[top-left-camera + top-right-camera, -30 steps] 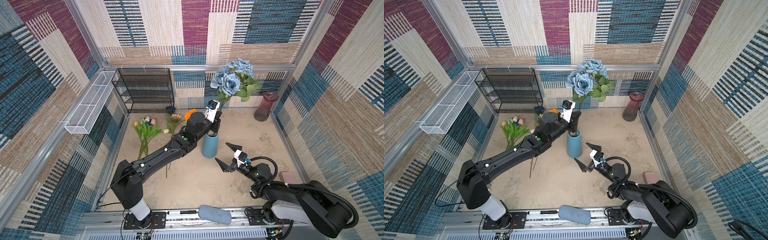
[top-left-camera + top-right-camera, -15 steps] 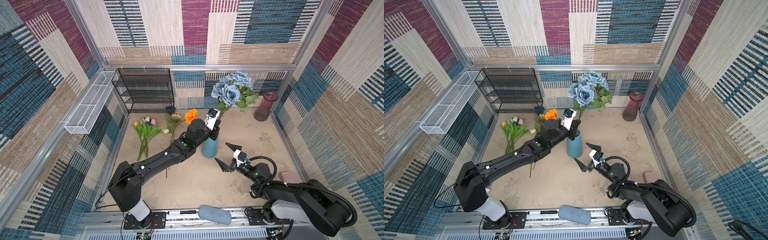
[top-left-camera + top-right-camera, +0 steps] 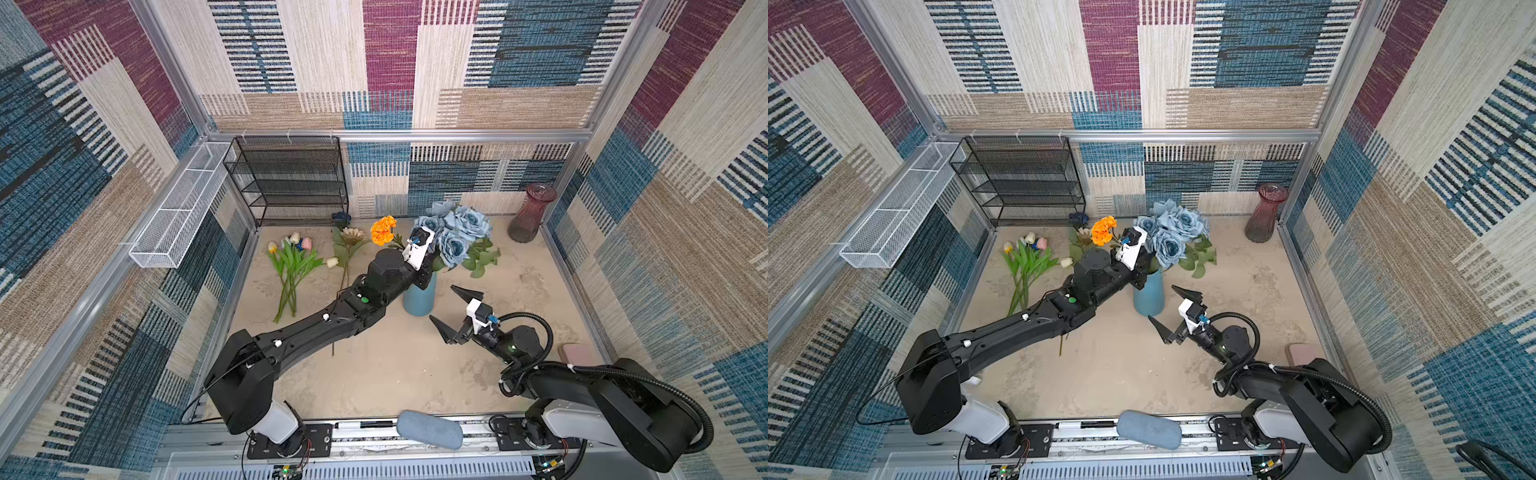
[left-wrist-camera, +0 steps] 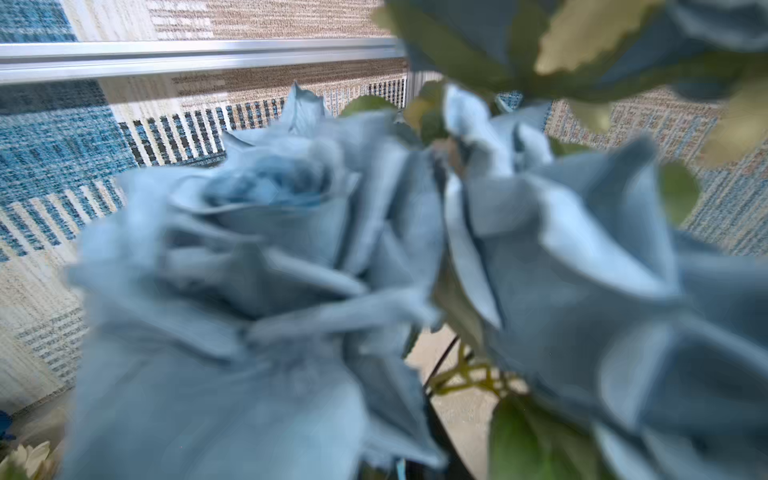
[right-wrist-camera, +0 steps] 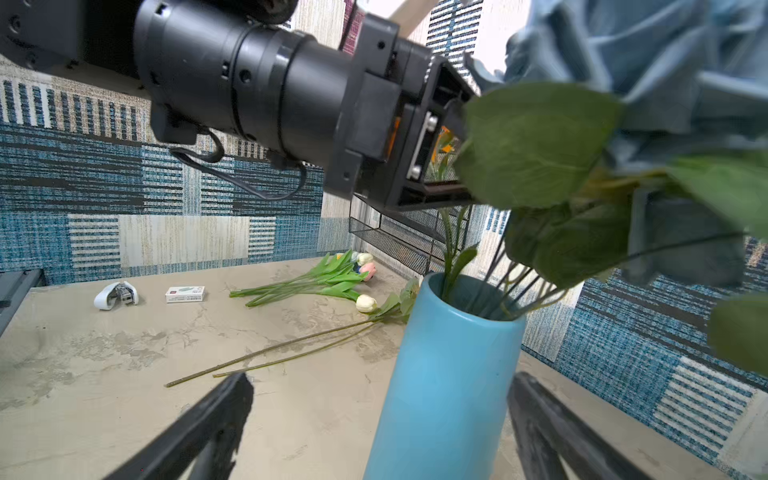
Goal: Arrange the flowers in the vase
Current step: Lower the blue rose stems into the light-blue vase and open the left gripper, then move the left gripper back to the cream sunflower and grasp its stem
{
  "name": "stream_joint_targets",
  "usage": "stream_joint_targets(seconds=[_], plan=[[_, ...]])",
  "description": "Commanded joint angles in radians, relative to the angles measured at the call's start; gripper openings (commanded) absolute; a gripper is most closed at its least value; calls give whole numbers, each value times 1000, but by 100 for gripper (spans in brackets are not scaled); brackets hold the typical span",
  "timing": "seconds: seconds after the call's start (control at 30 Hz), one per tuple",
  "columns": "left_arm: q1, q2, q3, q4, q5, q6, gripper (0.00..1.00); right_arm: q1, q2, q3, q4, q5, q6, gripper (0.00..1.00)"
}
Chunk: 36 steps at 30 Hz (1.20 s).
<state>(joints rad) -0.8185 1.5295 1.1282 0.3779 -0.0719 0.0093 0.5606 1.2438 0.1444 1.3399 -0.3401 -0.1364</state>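
The blue vase [image 3: 419, 297] stands upright on the surface [image 3: 374, 382] and holds the dusty-blue roses [image 3: 457, 237]. Tulips [image 3: 291, 266] lie flat to its left. The left arm reaches to the vase's mouth, where leaves hide the left gripper [image 3: 428, 274], so I cannot tell its opening. The right gripper [image 3: 441, 302] hovers just beside the vase, spread wide.

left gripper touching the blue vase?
Apart. Right wrist view shows wall and rack mesh between the left gripper and the blue vase; only stems cross the gap.

Dusty-blue roses [image 3: 1169, 237] in the blue vase [image 3: 1148, 297], tulips [image 3: 1027, 259] flat on the table [image 3: 1121, 374], well apart.
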Motion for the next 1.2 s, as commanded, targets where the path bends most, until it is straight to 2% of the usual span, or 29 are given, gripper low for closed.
stream_joint_targets(seconds=[0.0, 0.13, 0.27, 0.37, 0.43, 0.53, 0.67, 0.8, 0.93, 1.0, 1.17], plan=[[1, -39, -19, 38, -6, -3, 31, -1, 5, 9, 28, 7, -3, 99], [1, -119, -50, 4, -2, 21, 31, 0, 8, 17, 14, -3, -4, 99], [2, -232, -106, -30, -4, 104, 33, 1, 9, 18, 15, -11, -5, 99], [13, -333, -179, -30, 12, 165, 41, 0, 8, 20, 15, -21, -4, 99], [32, -393, -224, -45, 8, 176, 43, 1, 11, 20, 14, -25, -5, 99], [99, -489, -310, -44, 6, 149, 46, 1, 19, 21, 25, -27, 0, 99], [300, -543, -409, -87, -4, -28, 49, 1, 17, 23, 33, -38, 12, 99], [462, -502, -489, -91, 50, -172, 49, 1, 18, 23, 33, -34, 12, 99], [576, -344, -440, -212, 97, -260, 48, 1, 22, 31, 36, -46, 21, 99], [602, -254, -370, -322, 81, -282, 45, 1, 24, 41, 27, -47, 18, 99], [617, -37, -178, -513, 118, -213, 42, 8, -15, 41, -20, -39, 49, 99]])
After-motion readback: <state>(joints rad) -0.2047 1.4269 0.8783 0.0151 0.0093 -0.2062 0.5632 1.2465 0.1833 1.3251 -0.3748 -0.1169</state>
